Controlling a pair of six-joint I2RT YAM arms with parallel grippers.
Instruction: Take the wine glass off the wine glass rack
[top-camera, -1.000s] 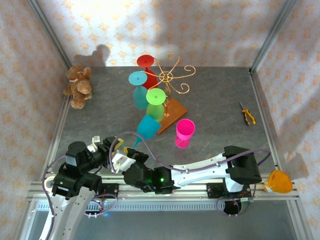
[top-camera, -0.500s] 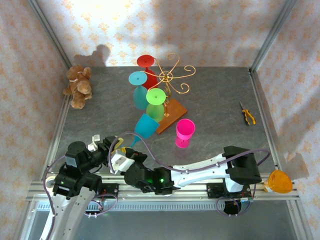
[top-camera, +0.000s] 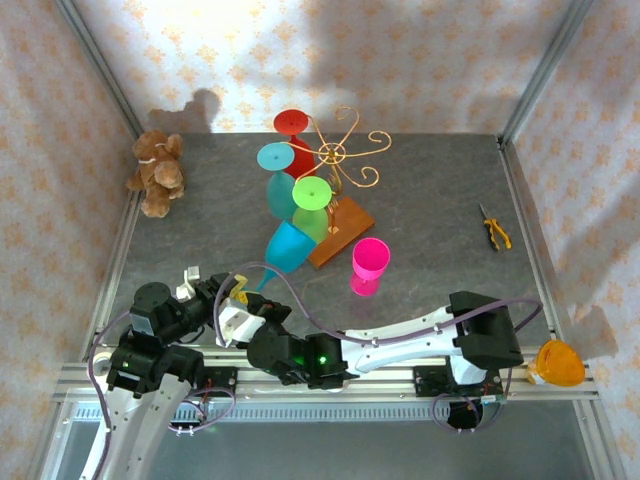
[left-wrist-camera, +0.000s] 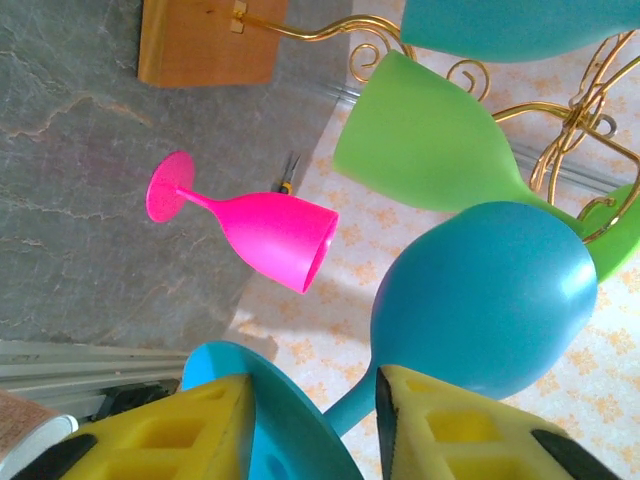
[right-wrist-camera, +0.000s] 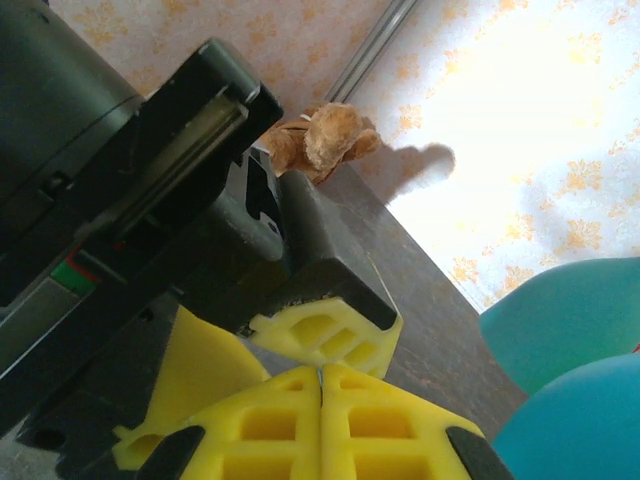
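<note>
The wine glass rack (top-camera: 333, 153) is a gold wire stand on a wooden base (top-camera: 345, 230); red (top-camera: 293, 135), teal (top-camera: 276, 165) and green (top-camera: 312, 205) glasses hang from it. A blue wine glass (top-camera: 289, 247) is off the rack, tilted, with its stem pointing at my left gripper (top-camera: 240, 292). In the left wrist view, the left gripper (left-wrist-camera: 315, 420) is closing on that blue wine glass (left-wrist-camera: 485, 300): the foot lies against one finger and the stem runs through the gap. My right gripper (right-wrist-camera: 321, 385) is shut and empty, right beside the left one.
A pink glass (top-camera: 368, 262) stands on the table right of the wooden base. A teddy bear (top-camera: 157, 172) sits at the far left, pliers (top-camera: 495, 230) lie at the right, and an orange object (top-camera: 556, 363) rests on the near rail at the right.
My left gripper's jaws have narrowed around the blue glass's foot and stem. The blue glass has shifted slightly away from the near edge. The right arm has barely moved.
</note>
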